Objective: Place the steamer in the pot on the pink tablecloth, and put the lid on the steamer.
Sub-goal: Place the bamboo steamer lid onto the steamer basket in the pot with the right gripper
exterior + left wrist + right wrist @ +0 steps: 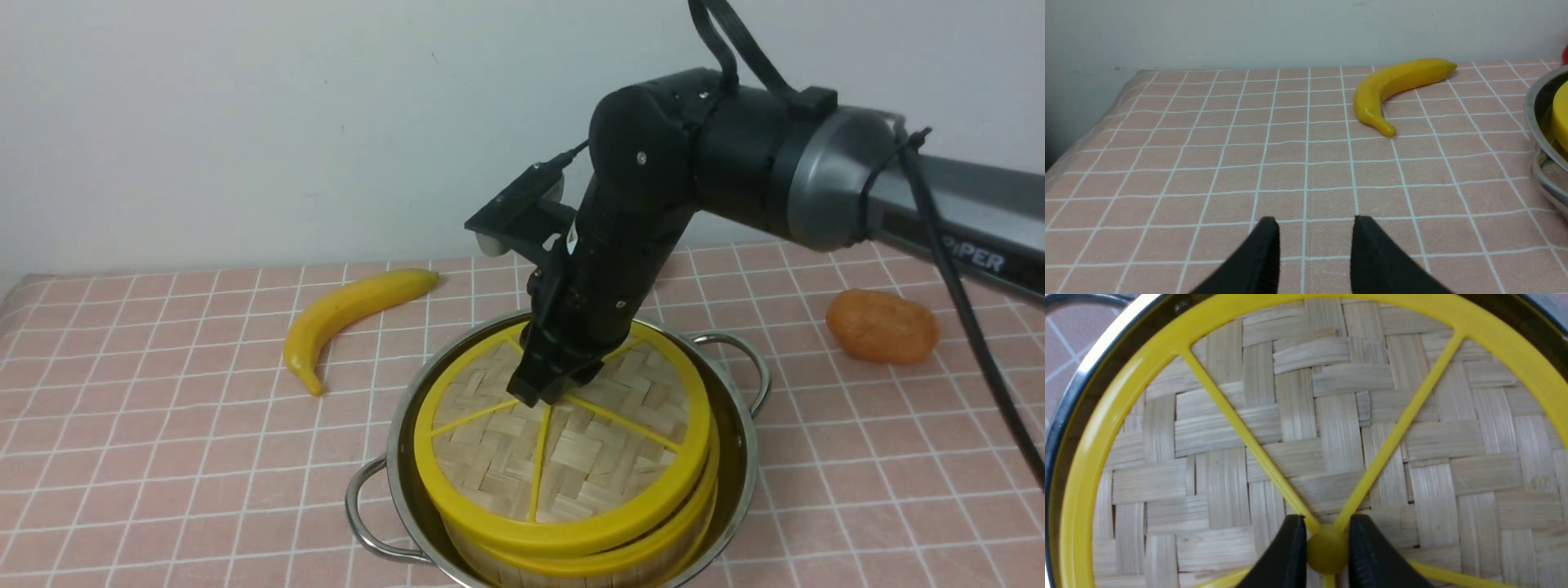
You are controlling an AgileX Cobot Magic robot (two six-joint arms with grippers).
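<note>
Right hand point(1327, 528) is reaching down onto the middle of the lid point(588, 465), its two black fingers point(1290, 555) sitting against either side of the yellow centre knob point(1327, 549) and appearing to be pinching it. The lid is lying across the top of the steamer point(653, 555), whose yellow rim and pale wall are showing just beneath the lid's own rim. The steamer is standing inside the pot point(739, 425), and the pot is resting on the pink tablecloth point(163, 457) that is covering the counter. So both placements are looking done, basket in pot and lid on basket, though whether the lid is sitting flush all the way round is hard to tell from the front. What is remaining, by my reading, is small: the hand letting go of the knob and lifting clear without dragging the lid askew. Farther out, a yellow banana point(343, 314) and an orange lump point(882, 327) are lying on the cloth, well apart from the pot. Left hand point(1315, 222) is hovering over bare cloth with its fingers spread, holding nothing.
</note>
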